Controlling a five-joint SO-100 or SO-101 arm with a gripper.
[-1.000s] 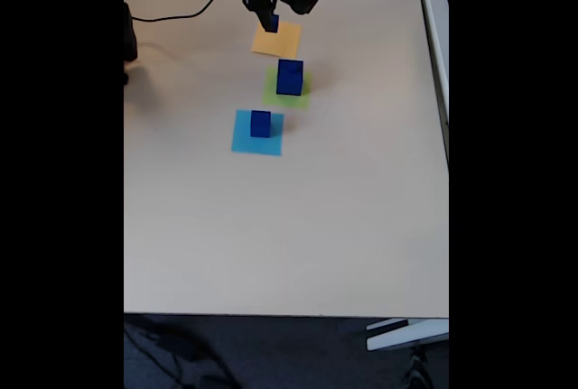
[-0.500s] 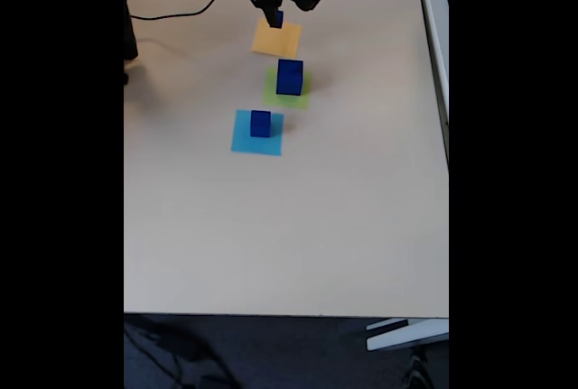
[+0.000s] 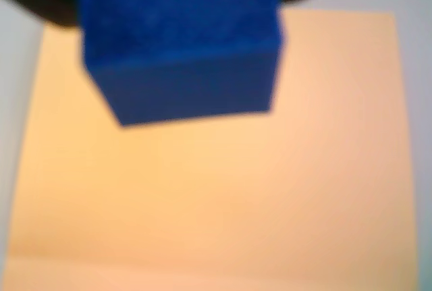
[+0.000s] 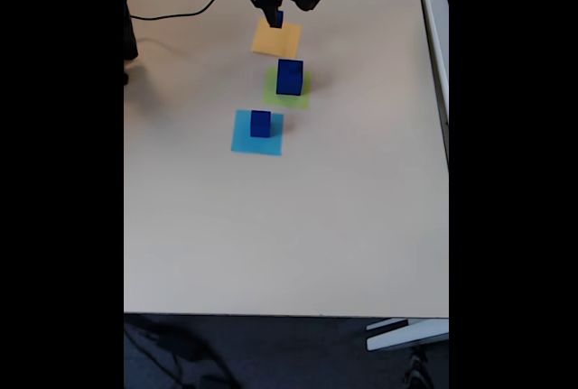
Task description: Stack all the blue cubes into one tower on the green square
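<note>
1. Fingers of my gripper are closed on a small cube, seen in the fixed view at the far end of the table.
2. At my wrist, that cube fills the top of the picture, blurred and close, its dark blue faces angled toward the camera. Black parts of my hand show at both upper corners behind it; the fingertips themselves are hidden.
3. Under my hand lies the orange square. Whether the cube touches it or hangs just above it, I cannot tell. In the fixed view the orange square reaches out from beneath my hand toward the near edge of the table.
4. Just beyond that, nearer the camera in the fixed view, sits the green square, and on it stands the big cube, upright, apart from my hand.
5. Farther from me still lies the light blue square, carrying a mid cube at its middle.
6. Behind my hand a black cable trails off to the left of the fixed view.
</note>
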